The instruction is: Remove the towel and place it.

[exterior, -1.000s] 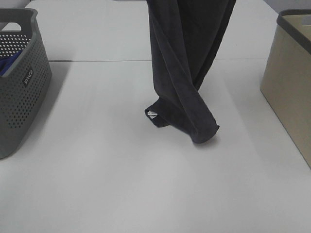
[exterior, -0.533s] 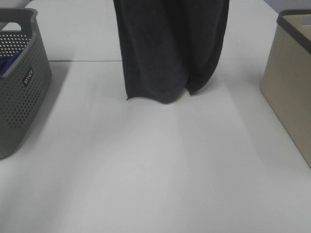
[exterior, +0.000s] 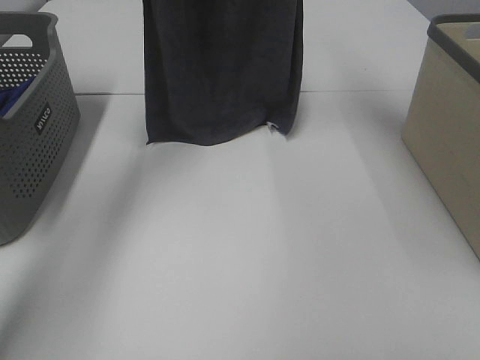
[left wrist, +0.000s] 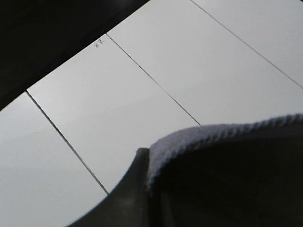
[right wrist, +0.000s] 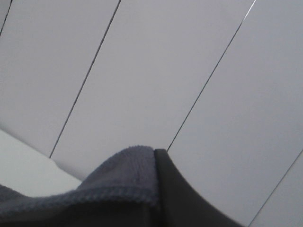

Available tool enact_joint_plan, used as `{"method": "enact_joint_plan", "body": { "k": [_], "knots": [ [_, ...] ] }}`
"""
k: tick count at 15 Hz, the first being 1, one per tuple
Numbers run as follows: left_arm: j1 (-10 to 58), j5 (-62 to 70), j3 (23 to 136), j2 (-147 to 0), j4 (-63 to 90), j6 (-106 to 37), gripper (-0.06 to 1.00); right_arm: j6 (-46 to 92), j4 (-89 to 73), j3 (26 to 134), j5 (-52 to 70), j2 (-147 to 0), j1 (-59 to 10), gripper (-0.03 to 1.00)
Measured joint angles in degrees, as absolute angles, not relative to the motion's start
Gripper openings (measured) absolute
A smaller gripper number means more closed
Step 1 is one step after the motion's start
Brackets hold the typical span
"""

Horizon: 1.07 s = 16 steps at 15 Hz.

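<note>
Towel hanging spread out over the table.
From up high, the towel [exterior: 222, 71] is hanging flat, its lower hem near the table [exterior: 240, 262], between the grey basket [exterior: 34, 127] and the beige bin [exterior: 450, 127]. At the left wrist, the left gripper [left wrist: 144, 163] is pinching the towel's hem; at the right wrist, the right gripper [right wrist: 157, 163] is pinching another edge.

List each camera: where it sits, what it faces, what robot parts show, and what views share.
Exterior high: mounted high, looking down at the table, hanging towel, grey basket and beige bin; no robot part shows.
Left wrist: on the left arm, facing pale seamed panels; left gripper shut on towel hem.
Right wrist: on the right arm, facing similar panels; right gripper shut on towel hem.
Shared: all three show the towel.
</note>
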<state>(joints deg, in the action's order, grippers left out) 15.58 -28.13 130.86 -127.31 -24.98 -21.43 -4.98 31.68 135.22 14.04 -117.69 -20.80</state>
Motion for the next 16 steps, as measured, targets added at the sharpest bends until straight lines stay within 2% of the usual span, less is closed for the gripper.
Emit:
{"method": "enact_joint_plan", "body": {
  "k": [2, 5, 14, 16],
  "knots": [
    [15.3, -27.8, 139.7, -132.8, -24.2, -21.3, 0.00, -5.7, 30.6, 136.2, 10.3, -119.1, -20.1, 0.01],
    [14.9, -23.3, 160.1, -144.2, -23.0, -19.4, 0.00, -6.0, 28.4, 136.7, 5.6, -122.3, -19.4, 0.01],
    [14.9, -20.5, 161.6, -145.3, -26.0, -18.5, 0.00, -6.1, 21.9, 136.7, 6.5, -122.8, -17.6, 0.01],
    [14.7, -20.5, 161.6, -145.3, -26.1, -18.5, 0.00, -6.1, 20.3, 136.7, -0.5, -122.8, -17.0, 0.01]
  ]
}}
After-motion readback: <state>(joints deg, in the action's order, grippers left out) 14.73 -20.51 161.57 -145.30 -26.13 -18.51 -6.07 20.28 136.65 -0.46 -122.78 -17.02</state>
